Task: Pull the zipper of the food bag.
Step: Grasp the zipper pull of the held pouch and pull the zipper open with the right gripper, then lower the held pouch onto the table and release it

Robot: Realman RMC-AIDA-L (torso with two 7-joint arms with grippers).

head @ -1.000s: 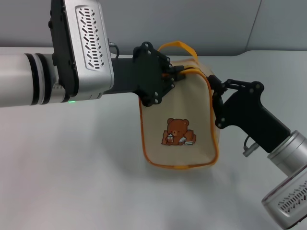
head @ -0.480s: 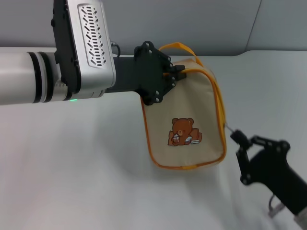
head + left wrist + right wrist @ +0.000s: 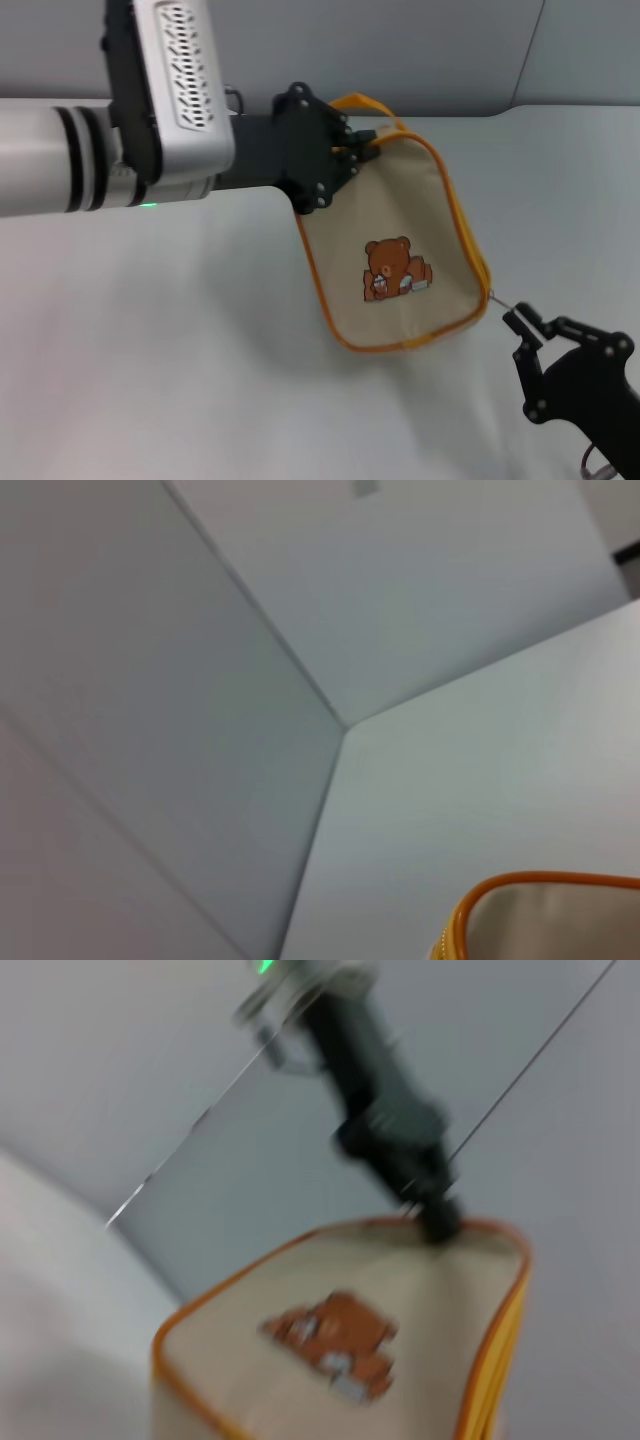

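**One bag, two grippers engaged**

One food bag [image 3: 395, 255] hangs tilted above the white table [image 3: 150, 340]. Left gripper [image 3: 352, 150] clamps its top corner at 11 o'clock. One zipper [image 3: 462, 222] runs down the bag's side edge toward 5 o'clock — right gripper [image 3: 522, 322] pinches its pull. Grey wall [image 3: 450, 50] behind.

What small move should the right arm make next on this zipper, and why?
Probably open the right gripper to release the zipper pull. It is shut on the pull tab at the food bag's lower right corner, while the left gripper pins the top, so the zipper line looks nearly run.
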